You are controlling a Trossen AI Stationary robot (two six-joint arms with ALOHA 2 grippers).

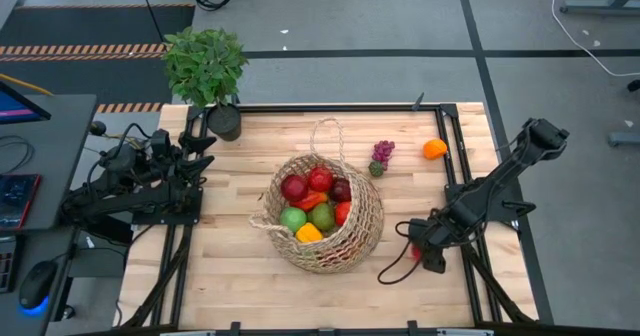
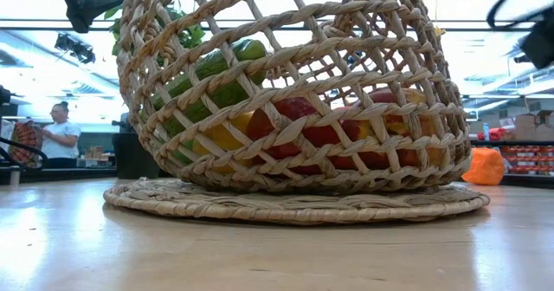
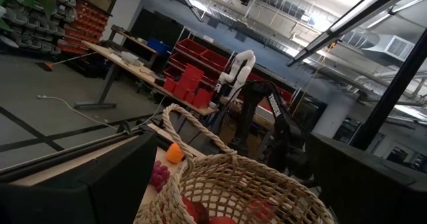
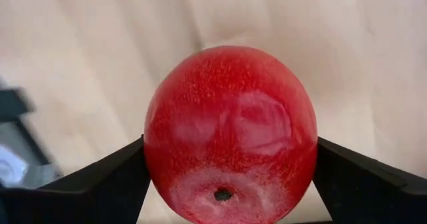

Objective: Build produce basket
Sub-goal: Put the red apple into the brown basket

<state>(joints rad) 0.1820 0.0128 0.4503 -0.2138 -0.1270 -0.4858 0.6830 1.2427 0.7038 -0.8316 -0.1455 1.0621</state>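
Observation:
The tan wicker basket (image 1: 325, 216) stands at the table's middle and holds several fruits: red apples, a green apple, a pear, peppers. In the low view (image 2: 286, 83) a cucumber shows through its weave. Purple grapes (image 1: 382, 154) and an orange (image 1: 434, 148) lie on the table right of and beyond the basket. My right gripper (image 1: 415, 248) is right of the basket, shut on a red apple (image 4: 230, 134). My left arm (image 1: 150, 171) waits at the table's left edge. My right gripper pinches the red apple between its two fingers (image 4: 107, 177), which sit on two opposite sides of it (image 4: 157, 151). The apple's dimpled end (image 4: 222, 195) faces the wrist camera. The fingers come slanting down from the table's right. I cannot tell whether the apple touches the table.
A potted green plant (image 1: 207, 71) stands at the table's far left corner. A black cable (image 1: 395, 268) loops in the air from my right gripper. A person (image 2: 61, 135) stands in the room beyond the table.

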